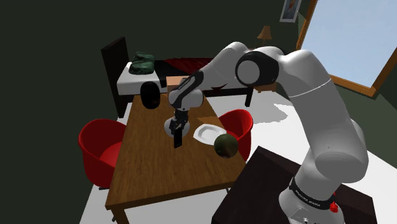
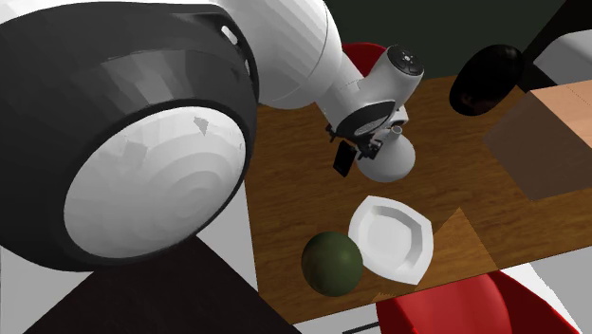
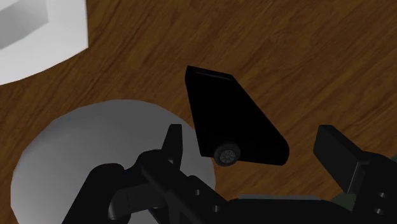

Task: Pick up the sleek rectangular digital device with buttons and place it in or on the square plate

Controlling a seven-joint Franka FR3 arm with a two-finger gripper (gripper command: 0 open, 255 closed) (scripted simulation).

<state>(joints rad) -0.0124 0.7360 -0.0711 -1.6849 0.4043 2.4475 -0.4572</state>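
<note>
The white arm (image 1: 305, 95) reaches from its stand over the wooden table (image 1: 159, 172) and ends above the boards beside the plate (image 1: 207, 133). A red chair (image 1: 98, 143) stands on the far side of the table from the plate, to the shoulder view's left. A brown box (image 2: 541, 133) and a black round thing (image 2: 486, 78) sit well apart from the plate, toward the table's far end. A dark green ball (image 1: 226, 146) rests just beside the plate, on the side nearer the stand. The plate is white, square and shallow. A pale grey round vase lies near the plate's opposite side. The gripper (image 3: 250, 133) points down close to the vase, its fingers (image 3: 173, 143) spread apart and clasping nothing. The device (image 3: 232, 118), a flat black slab with a small grey round button at one end, lies between those fingers, touching neither. It is just beside the vase and apart from the plate.
</note>
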